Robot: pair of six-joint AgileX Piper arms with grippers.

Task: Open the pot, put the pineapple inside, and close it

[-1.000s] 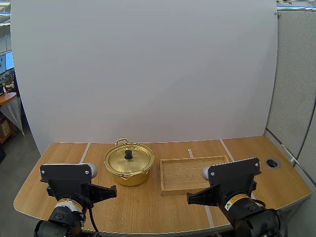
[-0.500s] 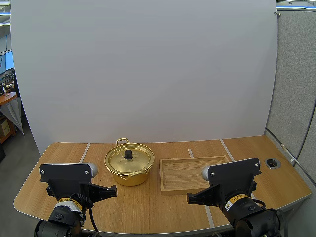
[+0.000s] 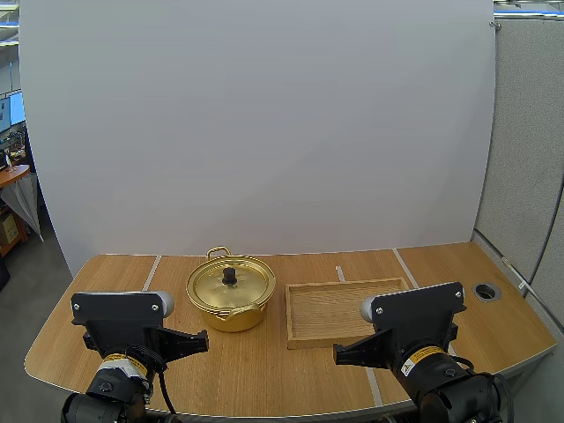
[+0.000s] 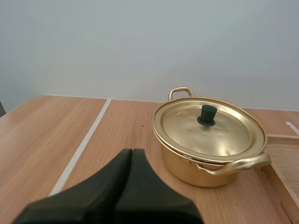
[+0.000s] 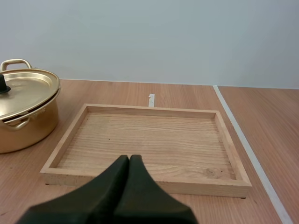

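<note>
Here:
pot point(image 3: 231, 315): gold, on the table point(image 3: 264, 374), at nine o'clock of the tray point(image 3: 339, 310), just beside it.
lid point(image 3: 242, 284): seated on the pot.
left gripper point(image 4: 132, 153): fingers together, level, at the pot's seven o'clock.
right gripper point(image 5: 129, 158): fingers together, level, at the tray's six o'clock.

Light wood table point(image 3: 106, 273) with rounded corners, pale strips point(image 3: 152, 271) running across the top, round cable port point(image 3: 486, 290) near its right edge. Plain white backdrop point(image 3: 264, 123) stands behind the table; grey partition panel point(image 3: 529, 132) to the right of it. Far left: grey floor point(image 3: 22, 282), wooden desk point(image 3: 11, 174), lit monitor point(image 3: 12, 109); lighting even and soft.
</note>
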